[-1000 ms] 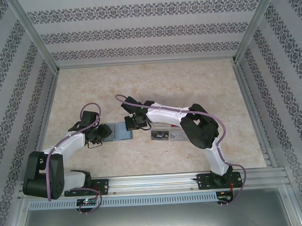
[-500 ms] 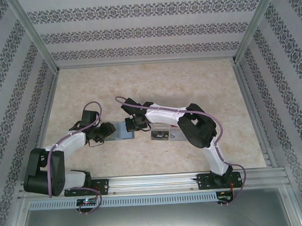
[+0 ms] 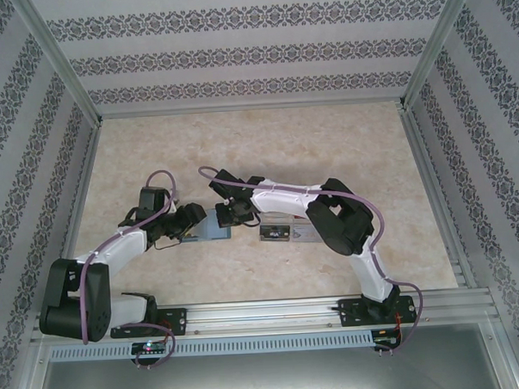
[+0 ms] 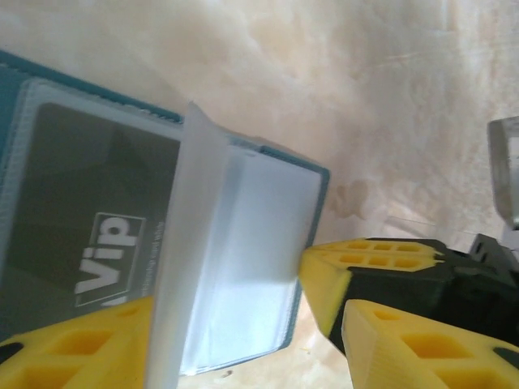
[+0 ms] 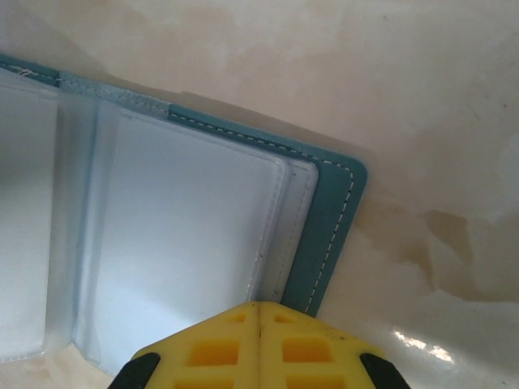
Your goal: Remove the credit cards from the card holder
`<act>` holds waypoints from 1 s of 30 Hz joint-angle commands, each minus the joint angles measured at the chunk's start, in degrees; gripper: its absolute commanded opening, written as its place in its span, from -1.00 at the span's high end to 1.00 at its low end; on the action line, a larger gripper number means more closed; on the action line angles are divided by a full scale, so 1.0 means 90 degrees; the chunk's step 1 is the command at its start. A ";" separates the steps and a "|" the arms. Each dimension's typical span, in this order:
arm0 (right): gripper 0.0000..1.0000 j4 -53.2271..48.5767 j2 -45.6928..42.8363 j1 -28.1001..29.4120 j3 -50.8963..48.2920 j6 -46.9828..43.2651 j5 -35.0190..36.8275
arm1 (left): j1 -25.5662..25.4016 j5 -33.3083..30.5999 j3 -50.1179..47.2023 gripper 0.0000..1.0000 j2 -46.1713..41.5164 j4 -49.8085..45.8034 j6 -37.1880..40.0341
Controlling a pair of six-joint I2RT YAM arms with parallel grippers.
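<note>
Nearest, both arm bases sit on the rail (image 3: 273, 313) at the table's front edge, and the arms lean inward to meet just left of the middle. The top view shows the left gripper (image 3: 194, 217) and right gripper (image 3: 228, 215) crowded over the holder (image 3: 211, 232), which lies flat and open on the table (image 3: 266, 142), but its insides and the jaws are too small to read there. The left wrist view fills that in: the left gripper's yellow fingers (image 4: 81, 348) are spread wide, with an upright clear sleeve leaf (image 4: 190, 243) between them, just beside the left finger. Whether the finger touches the leaf I cannot tell. Left of the leaf a dark Vip card (image 4: 89, 219) sits in its pocket; right of it lies an empty clear sleeve. The same view catches the right gripper's tips at the holder's right edge. The right wrist view shows those fingers pressed together, probably pinching something thin, their tip over the near edge of the empty sleeve, with the teal stitched border beside it. Right of the holder, just apart, a clear box (image 3: 278, 231) lies under the right arm. Bare table runs beyond.
</note>
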 commanded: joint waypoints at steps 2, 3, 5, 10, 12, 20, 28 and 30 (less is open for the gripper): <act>1.00 -0.0026 -0.0651 0.0003 -0.0339 0.0059 0.0362 | -0.0222 0.0303 0.0073 -0.17 0.0277 0.0592 -0.0167; 1.00 -0.0019 -0.0766 0.0002 -0.0412 0.0064 0.0409 | -0.0271 0.0304 0.0096 -0.17 0.0371 0.0673 -0.0219; 1.00 -0.0016 -0.0967 -0.0023 -0.0537 0.0078 0.0499 | -0.0396 0.0287 0.0144 -0.15 0.0543 0.0808 -0.0309; 1.00 0.0065 -0.1351 -0.0037 -0.0859 0.0170 0.0650 | -0.0785 0.0092 0.0294 -0.14 0.0906 0.0946 -0.0417; 1.00 0.0071 -0.1416 -0.0032 -0.0912 0.0185 0.0674 | -0.0866 0.0065 0.0278 -0.13 0.0986 0.0993 -0.0463; 1.00 0.0101 -0.1329 -0.0027 -0.0801 0.0177 0.0576 | -0.0887 -0.0386 0.0387 -0.13 0.0617 0.0402 -0.0270; 0.92 0.0399 -0.1083 0.0021 -0.0438 0.0117 0.0046 | -0.0368 -0.1331 0.0285 0.14 -0.0461 -0.0728 -0.0132; 0.90 0.0494 -0.0927 0.0046 -0.0272 0.0148 -0.0193 | -0.0176 -0.1548 0.0213 0.28 -0.0639 -0.1037 -0.0103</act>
